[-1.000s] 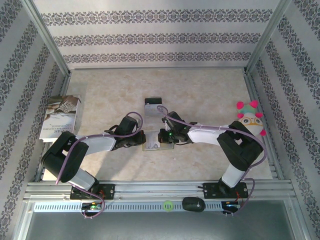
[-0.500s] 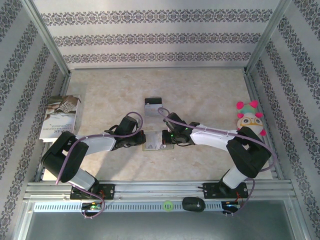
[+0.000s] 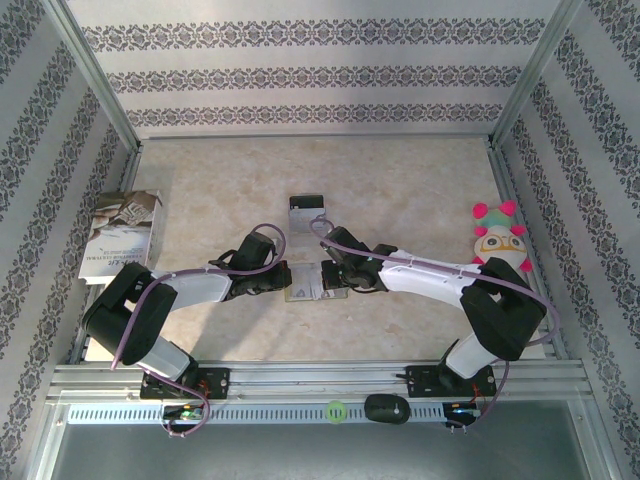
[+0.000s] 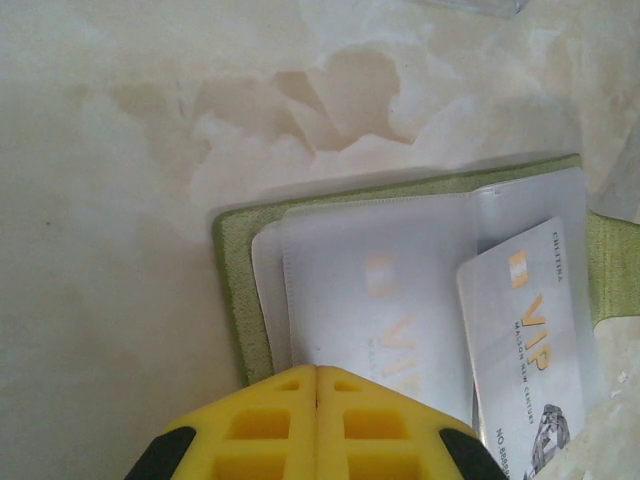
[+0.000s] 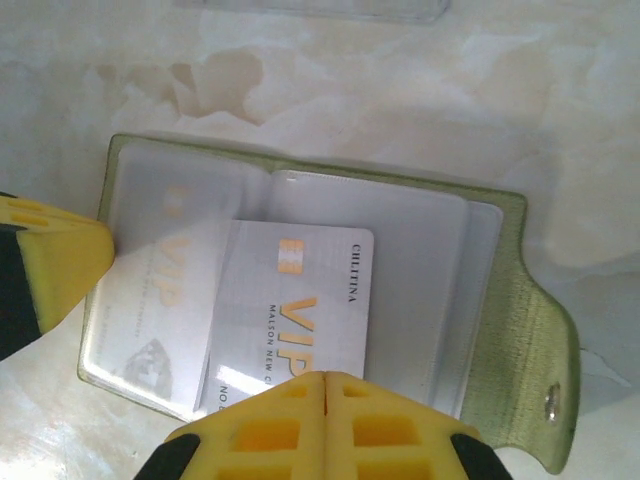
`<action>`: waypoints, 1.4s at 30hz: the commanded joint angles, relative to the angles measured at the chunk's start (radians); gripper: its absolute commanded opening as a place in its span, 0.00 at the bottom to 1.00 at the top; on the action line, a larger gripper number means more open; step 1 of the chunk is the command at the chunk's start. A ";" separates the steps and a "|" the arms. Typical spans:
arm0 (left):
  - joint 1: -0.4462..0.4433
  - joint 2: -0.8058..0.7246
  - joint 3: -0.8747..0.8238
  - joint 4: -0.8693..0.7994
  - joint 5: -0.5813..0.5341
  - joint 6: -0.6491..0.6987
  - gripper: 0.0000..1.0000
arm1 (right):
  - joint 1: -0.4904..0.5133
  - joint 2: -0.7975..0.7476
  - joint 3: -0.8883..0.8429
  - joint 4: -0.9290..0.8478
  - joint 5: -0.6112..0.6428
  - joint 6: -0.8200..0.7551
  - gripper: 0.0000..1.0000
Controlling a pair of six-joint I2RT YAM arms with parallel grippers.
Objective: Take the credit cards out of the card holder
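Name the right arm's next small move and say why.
Probably drag the credit card clear of its pocket, toward the right arm. The shut right pincer sits on the card's near end, the card lies partly out of its clear pocket, and the shut left pincer rests on the card holder's other leaf.

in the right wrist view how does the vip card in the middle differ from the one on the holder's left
The middle VIP card prints crisp, lying across the card holder's fold; the left VIP card looks hazy behind clear plastic. The shut right gripper meets the middle card's near edge; the shut left gripper sits over the left card's pocket. Both are pale with orange lettering.
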 commanded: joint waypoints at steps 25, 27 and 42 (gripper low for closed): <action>-0.111 -0.044 0.127 -0.101 0.037 0.009 0.14 | -0.142 -0.033 -0.095 0.144 -0.323 -0.078 0.21; -0.128 0.000 0.151 -0.081 0.040 0.003 0.12 | -0.148 -0.042 -0.106 0.144 -0.323 -0.079 0.21; -0.135 0.152 0.175 -0.106 -0.005 -0.016 0.00 | -0.163 -0.002 -0.118 0.158 -0.368 -0.099 0.26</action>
